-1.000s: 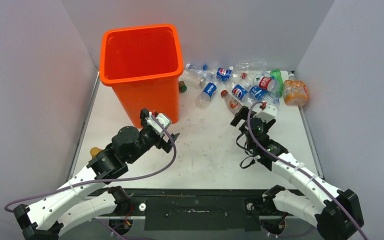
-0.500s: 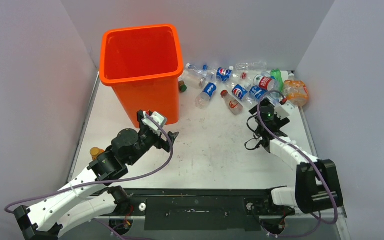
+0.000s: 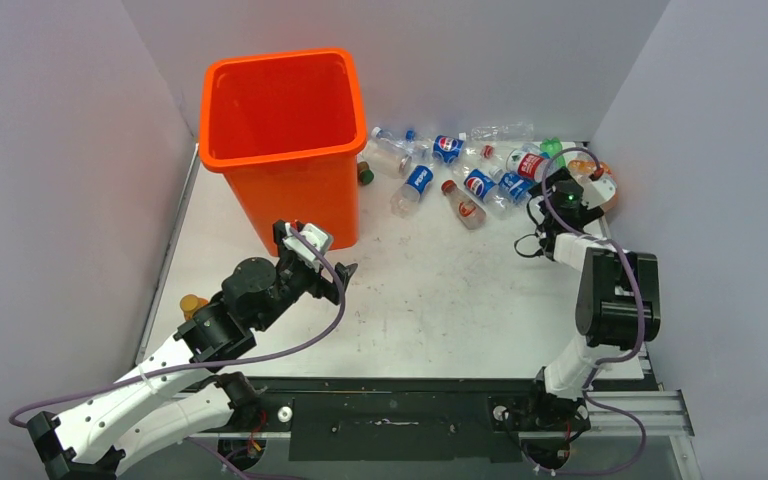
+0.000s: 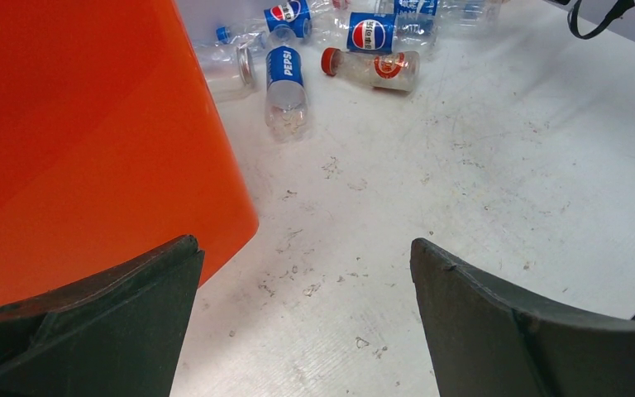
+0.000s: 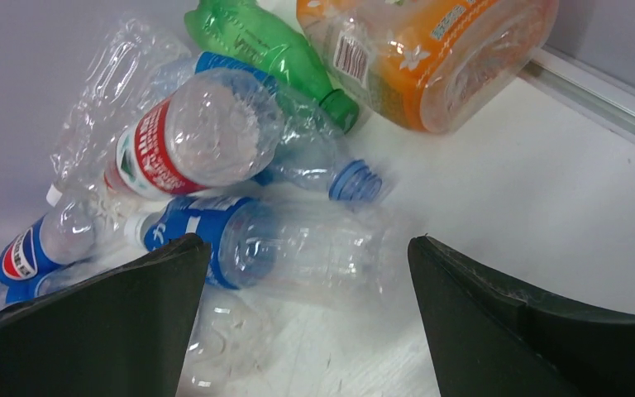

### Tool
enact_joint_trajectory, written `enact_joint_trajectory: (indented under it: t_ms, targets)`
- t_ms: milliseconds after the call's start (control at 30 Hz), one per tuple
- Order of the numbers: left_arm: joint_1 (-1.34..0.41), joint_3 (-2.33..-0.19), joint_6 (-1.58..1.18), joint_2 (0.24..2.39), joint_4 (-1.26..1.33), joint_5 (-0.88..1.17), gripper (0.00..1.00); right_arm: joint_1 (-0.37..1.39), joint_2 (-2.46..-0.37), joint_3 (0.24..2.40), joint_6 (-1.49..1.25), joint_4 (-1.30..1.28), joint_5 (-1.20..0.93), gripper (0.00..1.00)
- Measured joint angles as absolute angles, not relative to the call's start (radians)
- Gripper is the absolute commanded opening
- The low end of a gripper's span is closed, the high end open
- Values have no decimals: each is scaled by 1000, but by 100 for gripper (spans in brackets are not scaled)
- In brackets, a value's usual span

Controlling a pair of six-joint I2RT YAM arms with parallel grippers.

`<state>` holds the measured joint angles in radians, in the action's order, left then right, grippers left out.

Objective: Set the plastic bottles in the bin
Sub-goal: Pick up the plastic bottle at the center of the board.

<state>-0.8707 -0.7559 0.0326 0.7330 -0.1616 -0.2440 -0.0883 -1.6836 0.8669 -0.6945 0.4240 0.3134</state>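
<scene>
The orange bin (image 3: 282, 130) stands at the back left; its wall fills the left of the left wrist view (image 4: 74, 141). Several plastic bottles (image 3: 480, 165) lie in a pile at the back right. My right gripper (image 3: 558, 182) is open over the pile's right end. In the right wrist view (image 5: 304, 244) its jaws stand either side of a clear bottle with a blue label (image 5: 298, 248), not gripping it. Behind lie a red-label bottle (image 5: 190, 141), a green bottle (image 5: 264, 41) and an orange bottle (image 5: 430, 50). My left gripper (image 3: 338, 280) is open and empty beside the bin's near corner.
A small orange bottle (image 3: 191, 302) lies by the left arm near the table's left edge. A dark-capped bottle (image 3: 365, 173) lies against the bin's right side. Grey walls close in the table on three sides. A Pepsi bottle (image 4: 285, 78) lies ahead of the left gripper.
My right arm has swung from mid-table to the right and back, up to the right end of the bottle pile. The left arm has barely moved.
</scene>
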Motion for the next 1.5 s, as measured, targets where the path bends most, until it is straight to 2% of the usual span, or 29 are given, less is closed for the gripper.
enact_joint_trajectory:
  t_ms: [333,700,900,1200,1367,1500]
  targets:
    - [-863,-756,37,755,-161,-242,96,-218,-1936,1006,-669,506,-5,98]
    - [-842,-756,34,771,-161,-226,96,-181,-1940,906,-690,609,-199,95]
    - [-842,-756,32,773,-161,-219,96,-131,-1839,797,-693,607,-208,98]
    - [-842,-756,29,774,-161,-208,96,0,-1577,719,-690,529,-152,100]
    - [-843,-756,29,772,-161,-208,96,-27,-1444,735,-691,465,-16,100]
    - [-843,-756,29,759,-161,-209,96,-88,-1446,784,-686,442,47,100]
